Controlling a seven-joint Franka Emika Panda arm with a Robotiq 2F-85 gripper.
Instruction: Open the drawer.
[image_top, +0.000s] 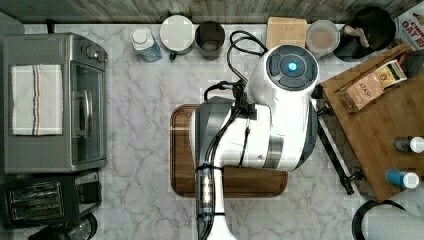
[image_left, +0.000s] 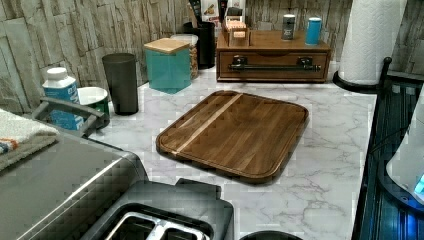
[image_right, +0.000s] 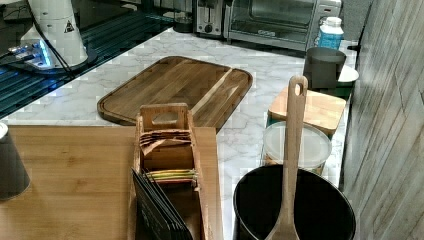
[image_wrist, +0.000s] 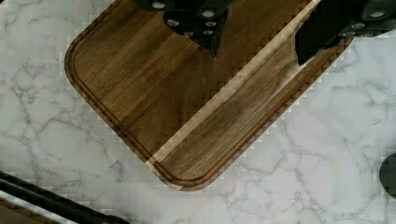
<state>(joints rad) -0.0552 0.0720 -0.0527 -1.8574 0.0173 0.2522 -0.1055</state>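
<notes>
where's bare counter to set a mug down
Bare white marble counter between the dark wooden cutting board and the bamboo box's black-handled drawer; more between the board and grey toaster oven. Crowded along the back wall.

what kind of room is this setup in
Most likely a kitchen counter, possibly a mock-up for robot work. A toaster oven and a slot toaster stand on a marble-look countertop, with a wooden cutting board in the middle and a paper towel roll nearby.
</notes>
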